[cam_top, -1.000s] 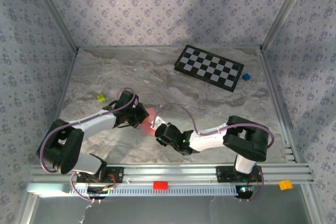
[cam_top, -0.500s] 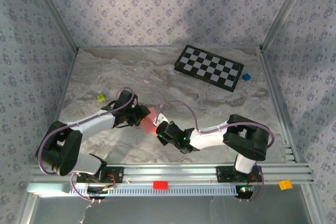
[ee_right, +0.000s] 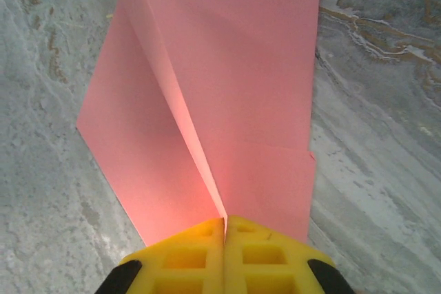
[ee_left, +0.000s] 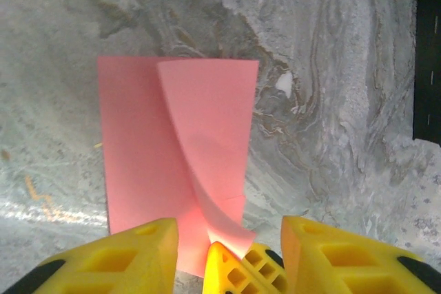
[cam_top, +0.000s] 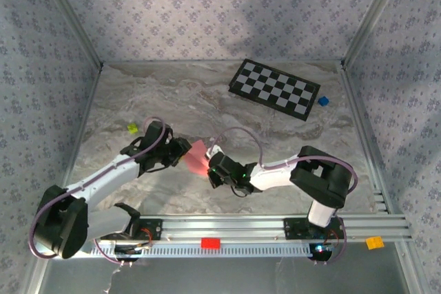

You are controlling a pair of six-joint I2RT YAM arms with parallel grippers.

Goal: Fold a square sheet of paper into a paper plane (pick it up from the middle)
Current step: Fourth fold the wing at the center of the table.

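pinching the half-folded square sheet of paper at its raised crease, right gripper clamped tight. left gripper released, fingers apart, straddling the sheet's near edge. sheet lies on marble table between both grippers.

left gripper opened, pulled back, paper uncovered

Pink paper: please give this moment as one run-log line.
pink paper: one flap lifted | right end effector: shut on the paper | left end effector: open
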